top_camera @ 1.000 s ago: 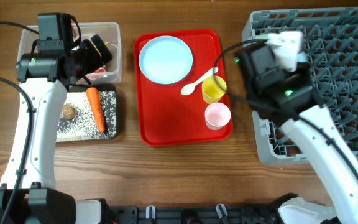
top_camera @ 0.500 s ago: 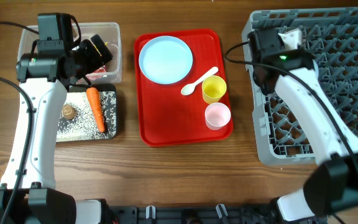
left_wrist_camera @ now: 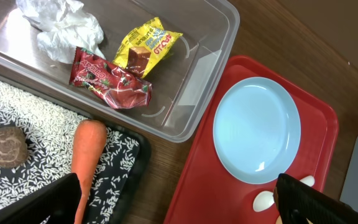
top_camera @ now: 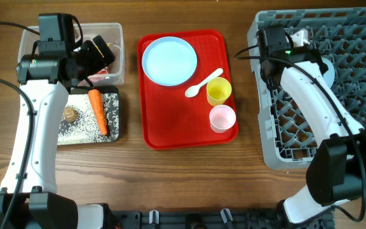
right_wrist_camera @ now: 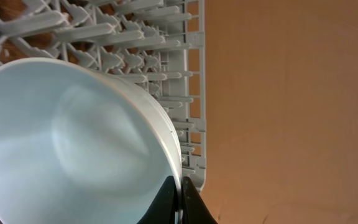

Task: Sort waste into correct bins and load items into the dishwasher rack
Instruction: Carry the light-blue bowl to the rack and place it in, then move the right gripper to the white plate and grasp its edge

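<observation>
The right gripper (right_wrist_camera: 179, 200) is pinching the rim of a light blue bowl (right_wrist_camera: 67, 143), its fingers pressed together on the thin edge. It is holding the bowl over the dishwasher rack (top_camera: 267, 137), near the rack's 11 o'clock corner in the overhead view. In the wrist view the bowl's hollow is facing the camera, with grey pegs showing behind it.

The left gripper (left_wrist_camera: 178, 186) is hanging with its fingers spread wide and gripping nothing, over the clear plastic tub (top_camera: 117, 30) at the table's 10 o'clock. Inside the tub a crumpled white tissue (left_wrist_camera: 64, 28), a yellow wrapper (left_wrist_camera: 148, 46) and a red wrapper (left_wrist_camera: 110, 81) are lying close together.

Just at the tub's 6 o'clock side, the black tray (left_wrist_camera: 145, 149) is carrying white rice grains (left_wrist_camera: 17, 106), an orange carrot (top_camera: 97, 111) and a small brown lump (top_camera: 70, 114).

At the centre, a red tray (top_camera: 176, 127) is bearing a light blue plate (top_camera: 169, 60) at its 12 o'clock end. A white spoon (top_camera: 203, 83) is touching a yellow cup (top_camera: 218, 91), and a pink cup (top_camera: 222, 118) is standing at the yellow cup's 6 o'clock.
</observation>
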Motion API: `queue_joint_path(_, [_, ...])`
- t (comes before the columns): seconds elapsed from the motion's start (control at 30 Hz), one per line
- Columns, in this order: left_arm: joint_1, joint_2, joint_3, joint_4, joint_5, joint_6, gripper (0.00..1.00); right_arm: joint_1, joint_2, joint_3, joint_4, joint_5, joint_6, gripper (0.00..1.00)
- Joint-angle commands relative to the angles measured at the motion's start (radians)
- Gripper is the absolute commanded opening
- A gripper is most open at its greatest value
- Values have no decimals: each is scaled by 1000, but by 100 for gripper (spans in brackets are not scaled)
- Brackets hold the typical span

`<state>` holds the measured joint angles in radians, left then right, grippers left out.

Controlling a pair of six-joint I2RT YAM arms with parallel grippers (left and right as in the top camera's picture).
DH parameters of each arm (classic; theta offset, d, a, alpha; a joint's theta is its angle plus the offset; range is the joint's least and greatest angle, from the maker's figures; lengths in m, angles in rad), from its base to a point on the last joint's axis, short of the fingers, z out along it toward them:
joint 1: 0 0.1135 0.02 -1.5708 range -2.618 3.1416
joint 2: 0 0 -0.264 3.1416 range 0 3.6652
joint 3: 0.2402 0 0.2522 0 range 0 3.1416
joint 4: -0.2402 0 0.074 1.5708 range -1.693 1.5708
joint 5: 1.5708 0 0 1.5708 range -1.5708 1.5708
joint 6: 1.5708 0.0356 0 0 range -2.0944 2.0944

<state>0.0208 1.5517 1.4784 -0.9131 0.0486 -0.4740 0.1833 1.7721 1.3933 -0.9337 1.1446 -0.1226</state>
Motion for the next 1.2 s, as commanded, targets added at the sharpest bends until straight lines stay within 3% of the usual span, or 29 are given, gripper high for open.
queue_joint_path(0.0, [4, -13, 1, 1, -14, -9, 100, 33, 20, 5, 8, -16, -5, 4])
queue_joint_path(0.5, [4, -13, 1, 1, -13, -9, 100, 82, 20, 5, -99, -111, 56, 4])
queue_joint_path(0.53, [4, -13, 1, 1, -13, -9, 100, 83, 20, 5, -107, -136, 55, 10])
queue_joint_path(0.67, [4, -13, 1, 1, -13, -9, 100, 89, 20, 5, -146, -259, 111, 48])
queue_joint_path(0.73, [4, -13, 1, 1, -13, -9, 100, 89, 19, 5, -160, -330, 150, 57])
queue_joint_path(0.87, [4, -13, 1, 1, -13, -9, 100, 109, 19, 6, -200, -424, 187, 61])
queue_joint_path(1.17, [4, -13, 1, 1, -13, -9, 100, 237, -8, 48, -266, -432, 245, 67])
